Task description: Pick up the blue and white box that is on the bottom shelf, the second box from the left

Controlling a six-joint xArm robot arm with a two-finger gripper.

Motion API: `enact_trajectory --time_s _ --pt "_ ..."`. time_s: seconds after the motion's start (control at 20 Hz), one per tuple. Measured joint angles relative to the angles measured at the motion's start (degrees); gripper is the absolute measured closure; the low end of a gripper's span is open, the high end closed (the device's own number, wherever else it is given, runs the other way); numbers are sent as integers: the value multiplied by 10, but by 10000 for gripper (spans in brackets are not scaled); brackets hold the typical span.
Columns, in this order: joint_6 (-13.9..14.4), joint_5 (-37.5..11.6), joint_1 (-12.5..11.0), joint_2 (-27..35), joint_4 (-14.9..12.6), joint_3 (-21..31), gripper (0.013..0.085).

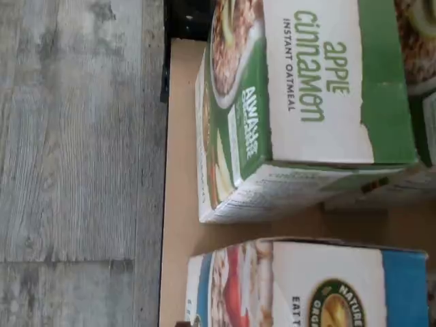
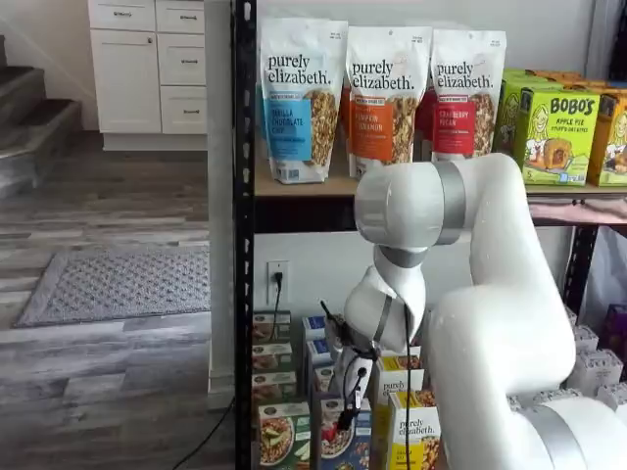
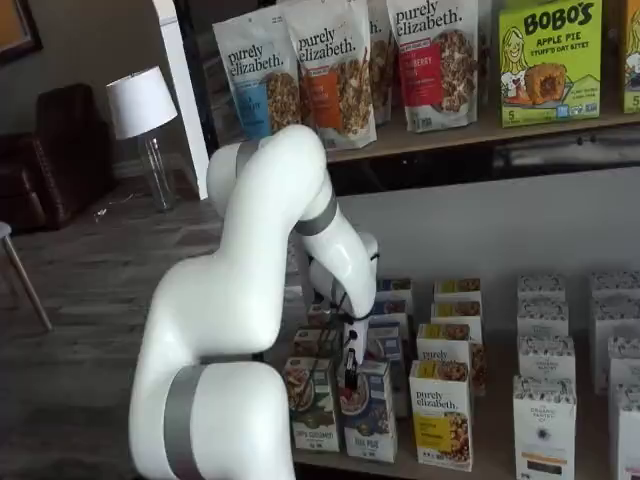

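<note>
One white arm bends low, hand (image 3: 351,378) above the blue and white box (image 3: 366,412).

on the bottom shelf (image 3: 480,462) you have the blue and white box (image 3: 365,408) in the front row, with the apple cinnamon oatmeal box (image 3: 310,400) just beside it on its left and a purely elizabeth box (image 3: 441,414) on its right. more boxes stand in rows behind them. the gripper (image 3: 351,378) hangs directly above the blue and white box. on the shelf above, you see three purely elizabeth bags (image 2: 383,93) side by side, with bobo's boxes (image 2: 552,130) to their right.
</note>
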Motion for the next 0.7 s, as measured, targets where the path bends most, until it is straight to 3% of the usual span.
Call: enact_trajectory --time_s 0.45,0.7 --pt "23 -4 3 9 -24 -10 130" --pt "53 4 1 14 -59 -18 130"
